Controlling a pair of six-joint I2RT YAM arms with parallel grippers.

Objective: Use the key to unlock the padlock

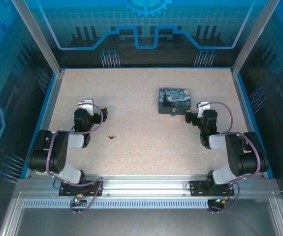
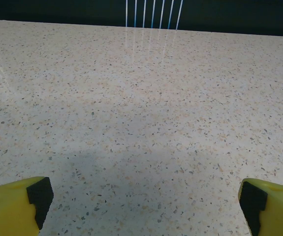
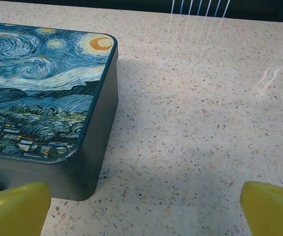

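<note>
1. We see a pale speckled table [image 1: 146, 157] with the two arms folded at its near edge, one on each side.
2. The left gripper [image 1: 87, 103] hovers over the left half of the table with its jaws spread wide and nothing between them. In the left wrist view its yellow fingers [image 2: 13, 204], tipped with dark pads, sit at the two lower corners, and bare table lies between them.
3. The right gripper [image 1: 202, 106] is likewise spread wide and holds nothing. In the right wrist view its yellow fingers [image 3: 271, 206] stand far apart, low over the table.
4. A flat box printed with the Starry Night painting [image 1: 175, 100] lies closed on the far right part of the table, just left of the right gripper. From the right wrist we see its near right corner close ahead of the left-hand finger.
5. The padlock [image 1: 173, 112], tiny with a bluish spot, lies at the box's near edge. We cannot tell whether they touch.
6. The key [image 1: 112, 137] lies flat on bare table left of centre, near the left arm and well apart from the padlock.
</note>
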